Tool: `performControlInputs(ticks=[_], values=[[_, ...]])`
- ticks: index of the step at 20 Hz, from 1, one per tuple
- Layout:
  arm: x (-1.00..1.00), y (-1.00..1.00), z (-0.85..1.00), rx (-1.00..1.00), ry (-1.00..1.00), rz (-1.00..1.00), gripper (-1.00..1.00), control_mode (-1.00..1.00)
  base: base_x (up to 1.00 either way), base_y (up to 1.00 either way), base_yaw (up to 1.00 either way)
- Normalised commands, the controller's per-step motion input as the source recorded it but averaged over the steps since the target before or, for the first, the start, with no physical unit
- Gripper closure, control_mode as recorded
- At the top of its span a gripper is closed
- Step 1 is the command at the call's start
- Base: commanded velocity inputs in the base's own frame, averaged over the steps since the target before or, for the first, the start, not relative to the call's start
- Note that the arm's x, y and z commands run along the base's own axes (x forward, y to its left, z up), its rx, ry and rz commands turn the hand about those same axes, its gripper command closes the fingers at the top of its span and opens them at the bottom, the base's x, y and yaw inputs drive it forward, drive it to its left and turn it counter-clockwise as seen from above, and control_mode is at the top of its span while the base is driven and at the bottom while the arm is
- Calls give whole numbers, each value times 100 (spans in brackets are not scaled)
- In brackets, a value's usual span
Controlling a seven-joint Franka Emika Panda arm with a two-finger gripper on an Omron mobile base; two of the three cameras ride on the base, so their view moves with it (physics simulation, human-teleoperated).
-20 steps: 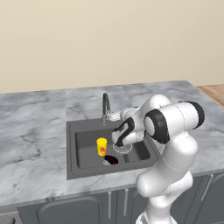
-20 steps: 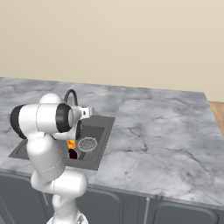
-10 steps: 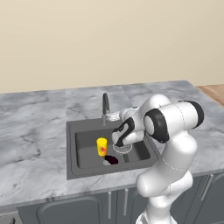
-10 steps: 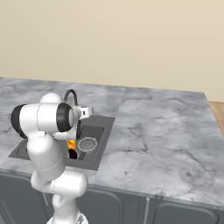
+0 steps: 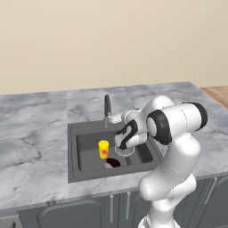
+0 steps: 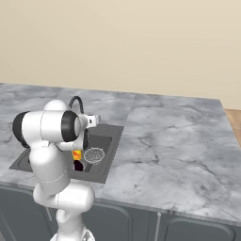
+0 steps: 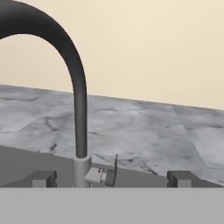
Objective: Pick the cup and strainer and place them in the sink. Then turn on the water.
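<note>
Two of the task's things already lie in the sink (image 5: 72,151): the yellow cup (image 5: 103,149) stands upright on the basin floor, below the gripper and to its left in the left base view, and the strainer (image 6: 94,154) rests with its round mesh head on the floor just beside the cup, under the arm's wrist. Judging from that, what remains is turning on the water, and no stream shows at the spout. In the hand view the gripper (image 7: 113,178) faces the tap (image 7: 78,109) squarely, with the dark gooseneck rising just left of centre and its small silver lever (image 7: 101,175) sitting low between the two fingertips (image 7: 43,178), which stand well apart, so the gripper is wide and holds nothing. The lever looks near but not yet touched. To do this step well, the robot would likely need to ease forward along the present line until one finger comes against the lever's side or its thin upturned end, then push it through its swing rather than trying to pinch it. The base of the spout stands just left of the lever, so a slight drift that way would likely meet the pipe instead. The marble countertop (image 7: 166,131) lies beyond the tap.
</note>
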Motion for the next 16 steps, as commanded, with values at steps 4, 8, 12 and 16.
performControlInputs(ticks=[4, 8, 12, 16], values=[[0, 0, -25, 4, -17, 0, -100, -100, 0, 0, 0], [0, -2, -26, 4, -15, 0, -100, -100, 0, 0, 0], [0, -6, -33, 4, -13, 0, -100, -100, 0, 0, 0], [5, -7, -30, 4, -12, 0, -100, -100, 0, 0, 0]])
